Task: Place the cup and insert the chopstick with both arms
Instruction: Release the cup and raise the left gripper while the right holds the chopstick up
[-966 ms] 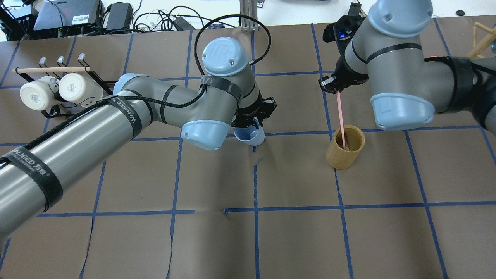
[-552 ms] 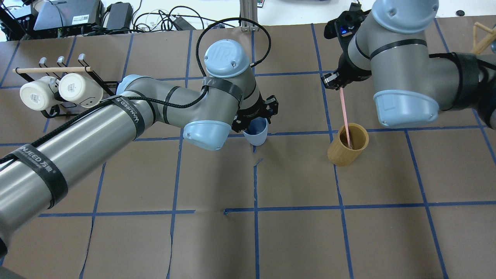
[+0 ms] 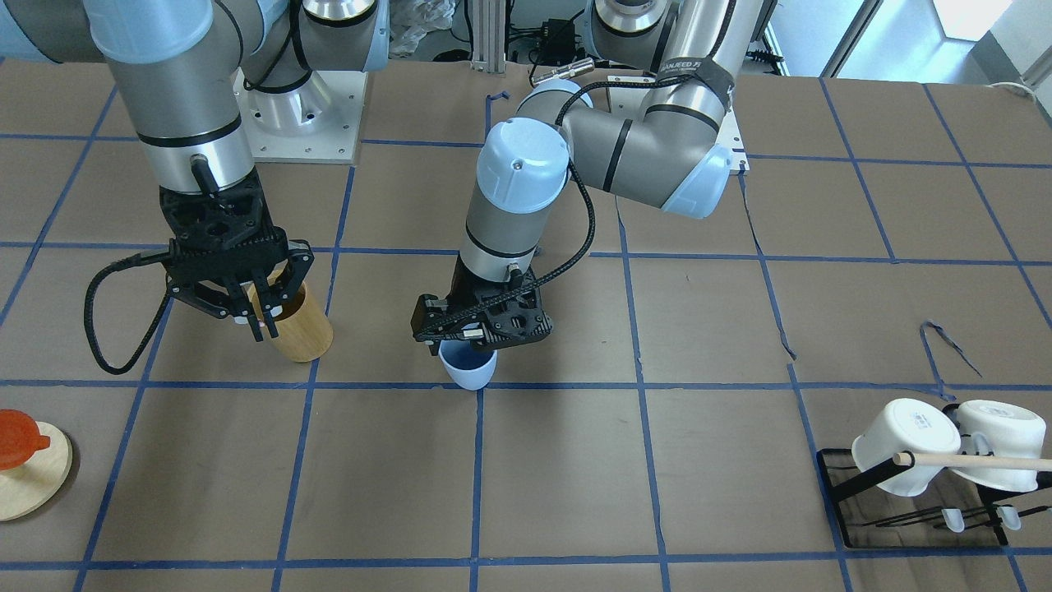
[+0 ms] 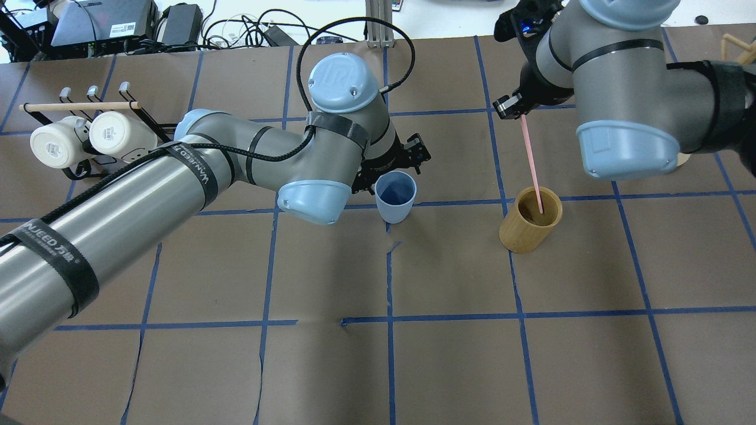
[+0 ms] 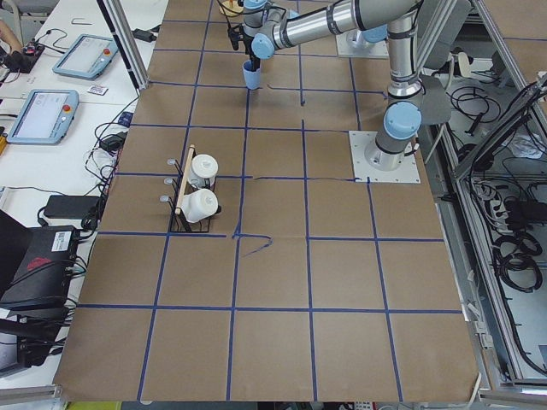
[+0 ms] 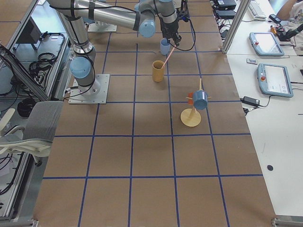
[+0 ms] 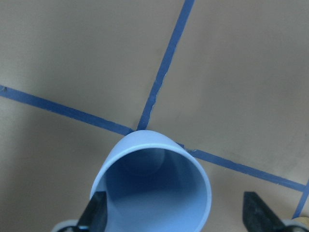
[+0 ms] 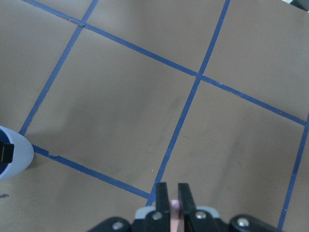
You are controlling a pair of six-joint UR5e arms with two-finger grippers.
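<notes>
Left tool [image 7: 175,215] is spread wide, and the blue cup [image 4: 396,195] stands upright between its fingers, closer to one of them. The cup is down on the table [image 4: 449,265], right at a crossing of blue tape lines [image 4: 455,202]. Over to the right tool [image 8: 174,205]: it's pinched tight on the top of the pink chopstick [image 4: 530,159]. The chopstick slants down with its lower end inside the bamboo holder [image 4: 525,233], well apart from the cup.
</notes>
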